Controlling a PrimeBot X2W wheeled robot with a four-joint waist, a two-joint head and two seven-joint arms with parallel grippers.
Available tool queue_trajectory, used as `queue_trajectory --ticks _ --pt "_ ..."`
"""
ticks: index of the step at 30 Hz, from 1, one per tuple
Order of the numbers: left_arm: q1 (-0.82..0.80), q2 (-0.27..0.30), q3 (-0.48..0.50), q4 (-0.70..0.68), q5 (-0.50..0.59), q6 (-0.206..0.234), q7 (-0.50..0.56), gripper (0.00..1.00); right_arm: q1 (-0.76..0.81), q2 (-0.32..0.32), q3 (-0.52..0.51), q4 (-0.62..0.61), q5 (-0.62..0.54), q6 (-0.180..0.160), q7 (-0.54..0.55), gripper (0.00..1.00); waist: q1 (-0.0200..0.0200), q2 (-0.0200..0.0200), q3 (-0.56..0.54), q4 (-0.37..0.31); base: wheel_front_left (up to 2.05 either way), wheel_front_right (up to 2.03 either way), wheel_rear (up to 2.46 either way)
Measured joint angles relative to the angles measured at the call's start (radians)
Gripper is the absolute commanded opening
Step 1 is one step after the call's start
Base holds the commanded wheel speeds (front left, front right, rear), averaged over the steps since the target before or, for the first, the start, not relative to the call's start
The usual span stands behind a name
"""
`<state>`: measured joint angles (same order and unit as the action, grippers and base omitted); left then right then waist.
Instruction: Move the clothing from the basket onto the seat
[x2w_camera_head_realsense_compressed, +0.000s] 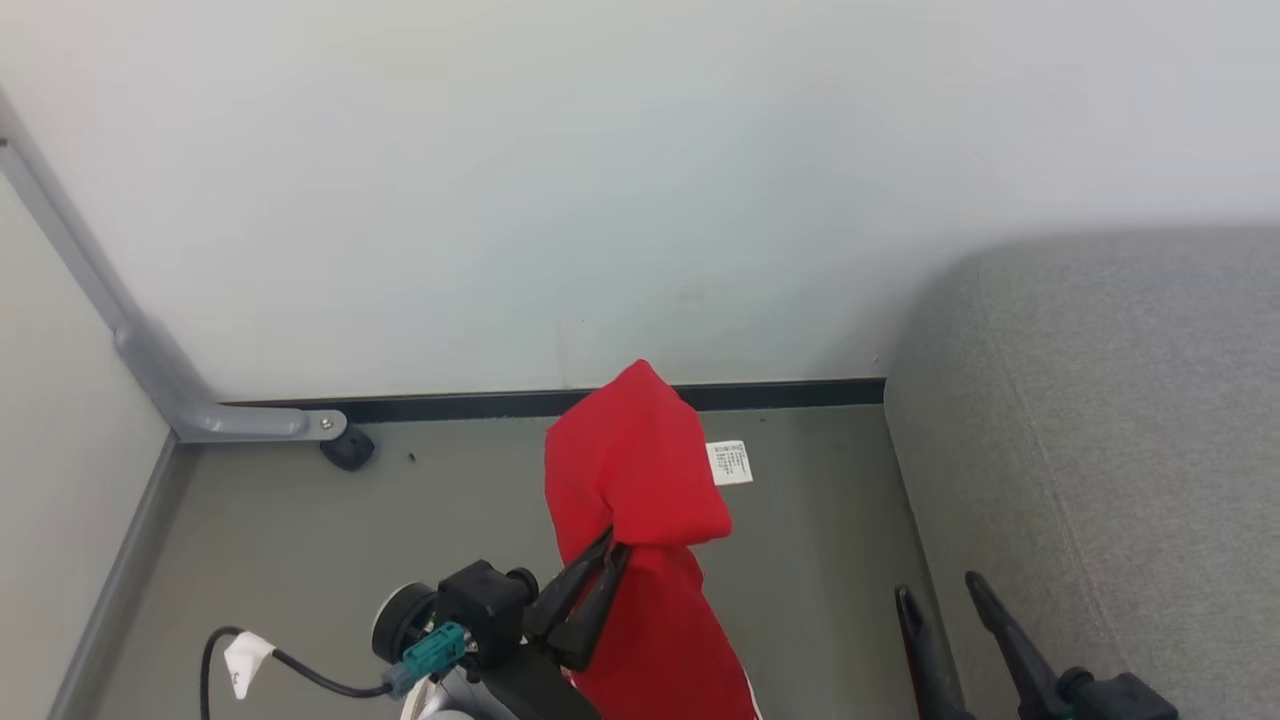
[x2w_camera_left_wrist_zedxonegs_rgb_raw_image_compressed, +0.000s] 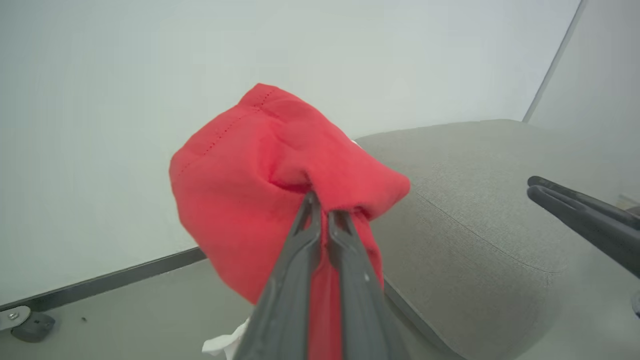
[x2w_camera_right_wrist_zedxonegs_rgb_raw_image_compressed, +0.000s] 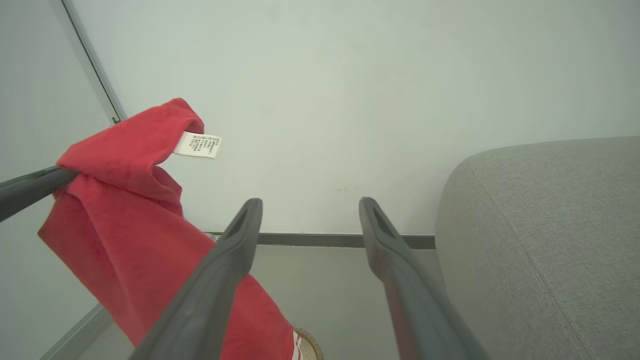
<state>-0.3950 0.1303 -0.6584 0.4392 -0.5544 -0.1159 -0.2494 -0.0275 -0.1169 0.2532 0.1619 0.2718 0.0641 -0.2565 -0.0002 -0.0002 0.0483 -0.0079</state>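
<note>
A bright red piece of clothing (x2w_camera_head_realsense_compressed: 635, 470) hangs in the air over the floor, pinched near its top fold by my left gripper (x2w_camera_head_realsense_compressed: 612, 545), which is shut on it. Its white care label (x2w_camera_head_realsense_compressed: 729, 463) sticks out to the right. From the left wrist the same clothing (x2w_camera_left_wrist_zedxonegs_rgb_raw_image_compressed: 260, 170) bunches over my closed fingertips (x2w_camera_left_wrist_zedxonegs_rgb_raw_image_compressed: 320, 205). The grey seat (x2w_camera_head_realsense_compressed: 1100, 450) fills the right side, apart from the garment. My right gripper (x2w_camera_head_realsense_compressed: 938, 588) stands open near the seat's left edge, holding nothing. The right wrist view shows the clothing (x2w_camera_right_wrist_zedxonegs_rgb_raw_image_compressed: 130, 215) to its left and the seat (x2w_camera_right_wrist_zedxonegs_rgb_raw_image_compressed: 545, 235) to its right. A bit of the basket's rim shows at the bottom of that view.
A pale wall with a dark baseboard (x2w_camera_head_realsense_compressed: 480, 403) closes the far side. A grey metal frame leg with a black foot (x2w_camera_head_realsense_compressed: 347, 447) stands at the back left. Grey floor (x2w_camera_head_realsense_compressed: 330, 540) lies between that leg and the seat.
</note>
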Motion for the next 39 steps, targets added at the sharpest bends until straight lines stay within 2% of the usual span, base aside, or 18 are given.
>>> queue_trajectory --ticks 9,21,35,36,37,39 --pt "0.035 0.005 -0.037 -0.111 0.011 -0.007 0.000 0.00 0.062 0.002 0.037 -0.053 0.000 0.007 0.000 1.00 0.0001 0.0000 -0.050 -0.013 0.00 0.00 0.00" --pt "0.034 -0.001 -0.076 -0.171 0.021 -0.007 0.002 0.00 0.055 0.019 0.165 -0.082 -0.001 0.042 0.019 1.00 0.0002 0.0002 -0.053 0.006 0.00 0.00 0.00" --pt "0.030 -0.004 -0.111 -0.213 0.021 -0.007 0.038 0.00 -0.103 0.048 0.305 0.044 0.036 0.052 0.063 1.00 0.0002 0.0002 -0.050 0.054 0.00 0.00 0.00" --pt "0.029 -0.005 -0.115 -0.215 0.021 -0.007 0.038 0.00 -0.110 0.048 0.309 0.053 0.038 0.052 0.063 0.45 0.0002 0.0002 -0.050 0.057 0.00 0.00 0.00" --pt "0.029 -0.005 -0.117 -0.216 0.021 -0.007 0.038 0.00 -0.115 0.048 0.313 0.061 0.039 0.055 0.063 0.00 0.0002 0.0002 -0.049 0.061 0.00 0.00 0.00" --pt "0.028 -0.005 -0.119 -0.219 0.021 -0.007 0.045 0.00 -0.127 0.048 0.323 0.078 0.048 0.056 0.063 0.00 0.0002 0.0002 -0.047 0.069 0.00 0.00 0.00"
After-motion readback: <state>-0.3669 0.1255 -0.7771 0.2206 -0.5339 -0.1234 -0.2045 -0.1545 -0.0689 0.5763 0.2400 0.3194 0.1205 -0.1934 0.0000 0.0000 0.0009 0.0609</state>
